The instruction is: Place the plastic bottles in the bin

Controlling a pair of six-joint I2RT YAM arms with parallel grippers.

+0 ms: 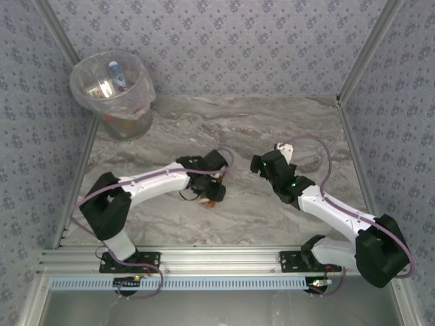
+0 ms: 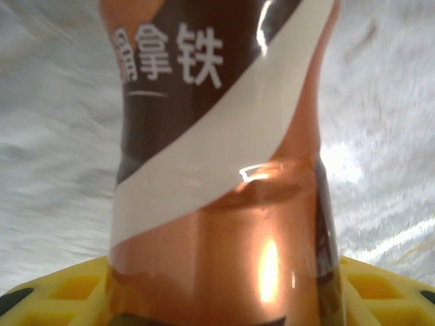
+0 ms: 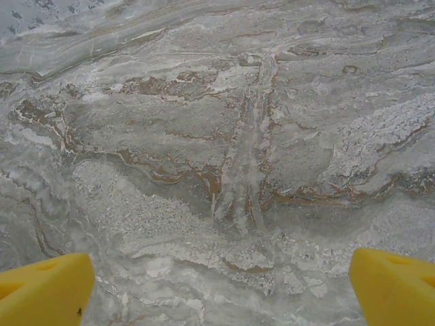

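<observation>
The bottle (image 2: 224, 170) is gripped by the left gripper (image 1: 209, 192) mid-frame; the right gripper (image 3: 217, 285) is spread, empty. The bottle could be dropped short of the bin (image 1: 126, 125), upper left, if its glossy wall slips

Left wrist: bottle (image 2: 224, 204) cut off top and bottom, tabletop (image 2: 54, 170) behind it blurred; top view: left tool (image 1: 209, 195) hides all but an orange sliver of the bottle, bin (image 1: 126, 125) contents too small to sort; right wrist: fingertips (image 3: 41, 292) of right tool (image 3: 221, 292) cropped by the bottom edge.
</observation>
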